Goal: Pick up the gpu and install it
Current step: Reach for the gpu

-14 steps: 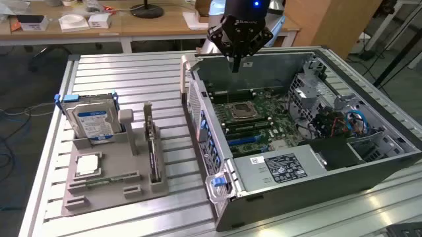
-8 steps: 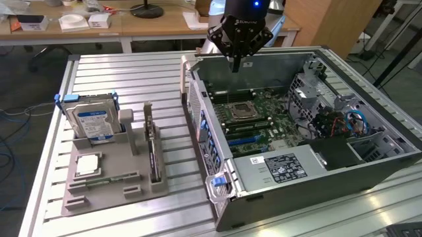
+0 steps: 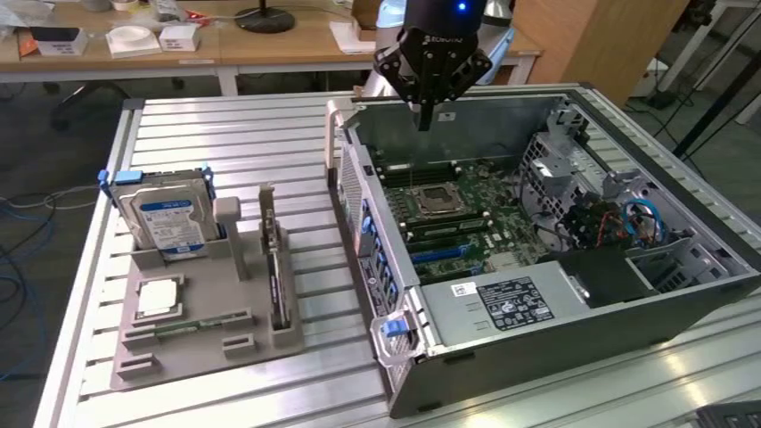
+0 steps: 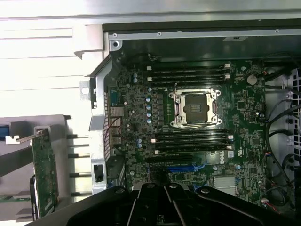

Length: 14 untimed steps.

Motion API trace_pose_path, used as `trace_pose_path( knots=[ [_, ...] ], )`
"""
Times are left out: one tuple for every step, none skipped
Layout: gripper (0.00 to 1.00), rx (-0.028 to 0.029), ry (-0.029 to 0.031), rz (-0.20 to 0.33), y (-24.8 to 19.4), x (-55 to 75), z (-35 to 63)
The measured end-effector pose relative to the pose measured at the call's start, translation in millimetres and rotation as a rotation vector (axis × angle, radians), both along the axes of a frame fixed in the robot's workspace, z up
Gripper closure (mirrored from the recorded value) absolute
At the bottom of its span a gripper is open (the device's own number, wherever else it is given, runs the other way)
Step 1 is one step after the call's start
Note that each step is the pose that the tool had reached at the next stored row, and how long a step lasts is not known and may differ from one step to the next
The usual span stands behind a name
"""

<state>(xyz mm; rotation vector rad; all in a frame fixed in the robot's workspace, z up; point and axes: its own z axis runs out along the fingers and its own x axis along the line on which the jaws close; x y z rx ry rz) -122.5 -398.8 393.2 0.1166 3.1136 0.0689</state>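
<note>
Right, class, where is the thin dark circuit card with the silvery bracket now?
The gpu stands on edge in the grey holder at the exterior view's left, between the silver hard drive and the open computer case.

The gpu (image 3: 274,276) (image 4: 44,174), a thin dark card with a silvery end bracket, stands on edge, slotted along the gray holder's (image 3: 178,352) edge toward the exterior view's right.

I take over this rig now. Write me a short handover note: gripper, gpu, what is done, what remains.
Gripper: shut, holding nothing, above the open computer case, over its motherboard.
gpu: standing on edge in the grey holder, at the exterior view's left of the case, untouched.
Done: nothing yet.
Left: picking up and installing the gpu.
</note>
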Motion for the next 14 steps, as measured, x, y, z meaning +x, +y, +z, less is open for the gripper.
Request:
trace_pose_path(
  knots=[
    [0.89,0.0000,0.0001,0.000,0.0,-0.2,0.0],
    [0.89,0.0000,0.0001,0.000,0.0,-0.7,0.0],
    [0.89,0.0000,0.0001,0.000,0.0,-1.1,0.0],
    [0.89,0.0000,0.0001,0.000,0.0,-1.3,0.0],
    [0.89,0.0000,0.0001,0.000,0.0,-1.7,0.0],
    [0.89,0.0000,0.0000,0.000,0.0,-2.1,0.0],
    [0.89,0.0000,0.0000,0.000,0.0,-2.4,0.0],
    [0.89,0.0000,0.0001,0.000,0.0,-2.6,0.0],
    [0.89,-0.0001,0.0001,0.000,0.0,-2.9,0.0],
    [0.89,0.0000,0.0001,0.000,0.0,-2.9,0.0],
    [0.89,0.0000,0.0001,0.000,0.0,-2.9,0.0],
    [0.89,0.0000,0.0001,0.000,0.0,-2.9,0.0],
    [0.89,0.0000,0.0000,0.000,0.0,-3.1,0.0],
    [0.89,0.0000,0.0000,0.000,0.0,-3.3,-0.1]
  ],
)
